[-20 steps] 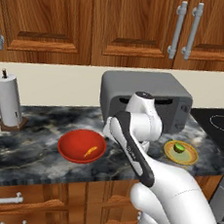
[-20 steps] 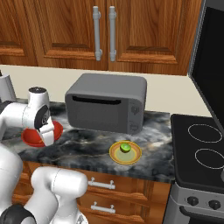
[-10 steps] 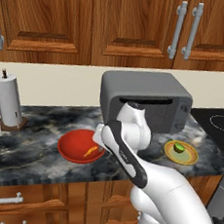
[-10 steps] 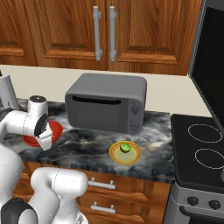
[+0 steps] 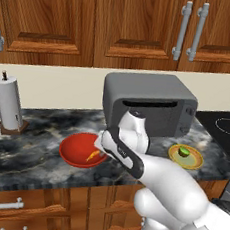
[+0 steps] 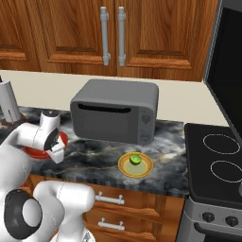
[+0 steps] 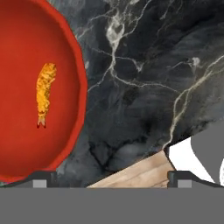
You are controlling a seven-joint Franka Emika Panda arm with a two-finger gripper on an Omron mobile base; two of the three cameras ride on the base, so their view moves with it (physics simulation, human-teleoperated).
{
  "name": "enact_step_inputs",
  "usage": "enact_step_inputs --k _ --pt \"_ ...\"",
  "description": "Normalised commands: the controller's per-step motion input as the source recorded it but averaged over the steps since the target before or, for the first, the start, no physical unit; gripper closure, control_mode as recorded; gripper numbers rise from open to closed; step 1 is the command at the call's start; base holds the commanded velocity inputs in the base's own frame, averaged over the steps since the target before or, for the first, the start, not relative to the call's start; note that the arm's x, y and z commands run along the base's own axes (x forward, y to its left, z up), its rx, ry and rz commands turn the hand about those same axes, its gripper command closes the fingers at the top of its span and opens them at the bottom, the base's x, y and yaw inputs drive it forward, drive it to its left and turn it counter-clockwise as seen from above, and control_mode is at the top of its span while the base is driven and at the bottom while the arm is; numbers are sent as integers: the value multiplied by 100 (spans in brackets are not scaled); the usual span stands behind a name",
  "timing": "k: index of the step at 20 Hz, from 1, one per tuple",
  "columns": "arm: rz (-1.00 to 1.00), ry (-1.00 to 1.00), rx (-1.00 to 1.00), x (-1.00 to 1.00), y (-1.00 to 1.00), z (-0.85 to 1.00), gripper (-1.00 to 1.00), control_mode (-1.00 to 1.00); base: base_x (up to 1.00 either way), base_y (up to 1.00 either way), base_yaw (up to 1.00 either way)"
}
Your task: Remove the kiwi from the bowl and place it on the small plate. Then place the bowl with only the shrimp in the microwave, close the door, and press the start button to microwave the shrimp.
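- Bowl sitting on the dark marbled counter, glossy red, wide and shallow, just left of the gripper in the left base view.
- Wooden cabinets hanging above, beige backsplash behind, paper towel roll standing well left of the gripper, stovetop lying far to its other side.
- Shrimp lying alone inside the bowl, small, orange, curved.
- Gripper hovering low over the bowl's rim, fingertips standing wide apart, gripping nothing.
- Kiwi resting on the small plate, bright green on yellow-orange, well right of the gripper.
- Microwave sitting behind the gripper, grey, door showing shut.
- Bowl getting partly covered by the arm in the right base view, cut off by the frame edge in the hand view.
- Fingertips barely peeking up in the hand view; gripper itself visible in both base views.
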Motion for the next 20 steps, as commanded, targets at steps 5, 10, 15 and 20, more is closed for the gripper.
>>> enact_step_inputs --k 5,10,15,20 --pt "4 0 0 41 9 -24 -100 -100 0 0 0" --pt "2 0 0 34 22 -17 -100 -100 0 0 0" --pt "2 0 0 22 25 -27 -100 -100 0 0 0" --pt "0 0 0 15 13 -31 -100 -100 0 0 0"
